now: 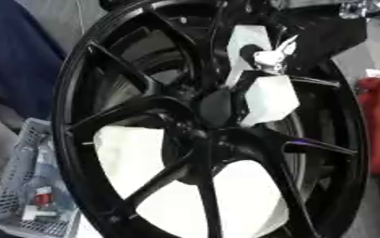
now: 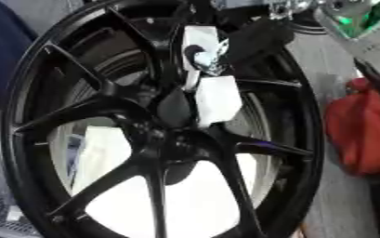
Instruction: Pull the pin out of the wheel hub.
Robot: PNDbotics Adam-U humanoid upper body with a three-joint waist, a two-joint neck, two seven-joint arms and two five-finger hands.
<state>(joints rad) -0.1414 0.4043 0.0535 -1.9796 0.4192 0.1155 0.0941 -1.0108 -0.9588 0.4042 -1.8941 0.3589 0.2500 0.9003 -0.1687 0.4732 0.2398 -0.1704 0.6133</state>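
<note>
— So where does the pin sit?

— Near the top of the black alloy wheel [image 1: 71,93], which lies flat. A small silver piece [image 1: 270,56] shows in the gap between two spokes, just above the wheel hub [image 1: 213,109]. I take that for the pin, though I cannot be certain of it.

— And the right robot hand?

— It [image 1: 306,37] comes in from the upper right as a dark mass against the rim, right beside that silver piece. Black on black, so I cannot tell whether it is spread, pressed together or pinching the pin. The left one shows in neither view.

— What could go wrong, then?

— Mostly, I judge, a pull that is not in line with the pin. The spokes crowd in on both sides, so a slanted pull could jam the pin in its seat or drag the arm against a spoke.

— Could the wheel move?

— Possibly. It lies flat and I see nothing bracing it; a tug towards the robot might tip or slide it. The wire basket [image 1: 30,186] at lower left and the red object [image 2: 359,135] at the right lie close by.

— Anything else?

— If the pinch is shallow, the silver piece could slip and drop behind the spokes.
</note>
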